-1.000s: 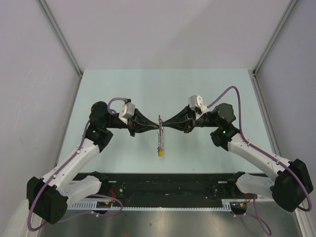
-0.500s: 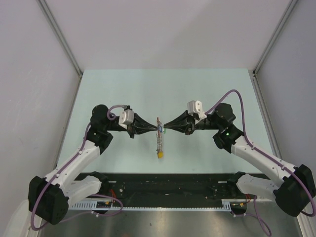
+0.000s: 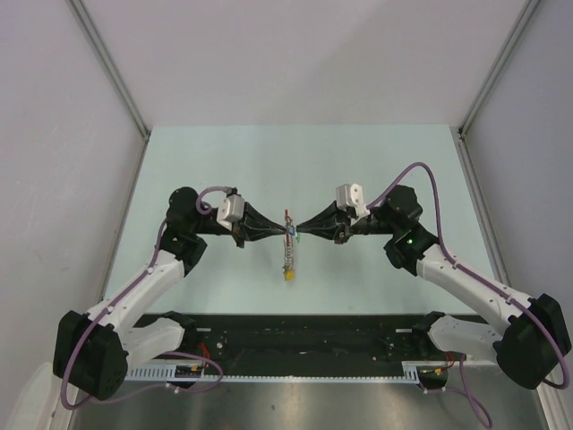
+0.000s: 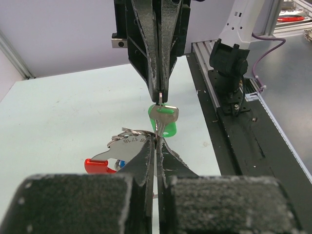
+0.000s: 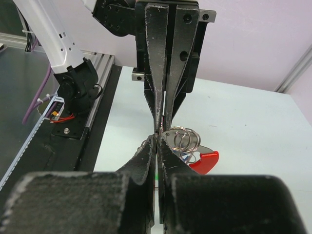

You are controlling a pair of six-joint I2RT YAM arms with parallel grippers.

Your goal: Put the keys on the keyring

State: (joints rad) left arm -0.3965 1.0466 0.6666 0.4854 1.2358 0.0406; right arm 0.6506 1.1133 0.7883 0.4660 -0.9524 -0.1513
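Right claw clamps the green key (image 4: 165, 127), left claw at the keyring (image 4: 126, 147) just beside.

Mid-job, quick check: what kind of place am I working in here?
Probably a robot test booth in a lab: a pale green table boxed in by plain panel walls on metal framing, with purple cables and a black mounting rail along the near edge.

Keyring (image 4: 122, 146) shiny metal, glossy red plastic segment; green key (image 4: 168, 129) head glossy plastic.
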